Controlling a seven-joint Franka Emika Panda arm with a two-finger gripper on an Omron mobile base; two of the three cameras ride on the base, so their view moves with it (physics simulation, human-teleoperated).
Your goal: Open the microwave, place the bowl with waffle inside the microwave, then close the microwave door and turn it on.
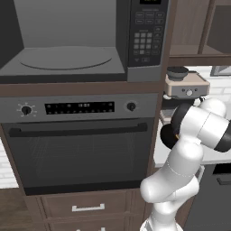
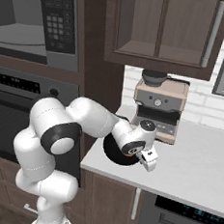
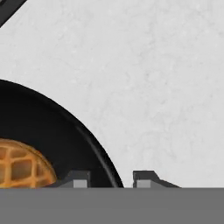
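The bowl with waffle [image 3: 48, 131] is a black bowl with a golden waffle [image 3: 22, 166] in it, and it rests on the white counter [image 3: 153, 87]. My gripper [image 3: 112, 177] reaches down at the bowl's right side. One fingertip [image 3: 80, 178] is inside the rim and the other just outside, close to it; contact is unclear. From the right base, the gripper [image 2: 148, 161] sits at the bowl's [image 2: 115, 155] edge near the counter's left end. The microwave [image 1: 67, 49] stands open with its turntable bare, and the microwave door [image 1: 8, 31] is swung out to the left.
A beige coffee machine [image 2: 160, 106] stands on the counter just behind the bowl, against the brick wall. The black oven [image 1: 76, 153] with a bar handle sits under the microwave. Wall cabinets [image 2: 161, 26] hang above the counter. To the right the white counter [image 2: 196, 165] is bare.
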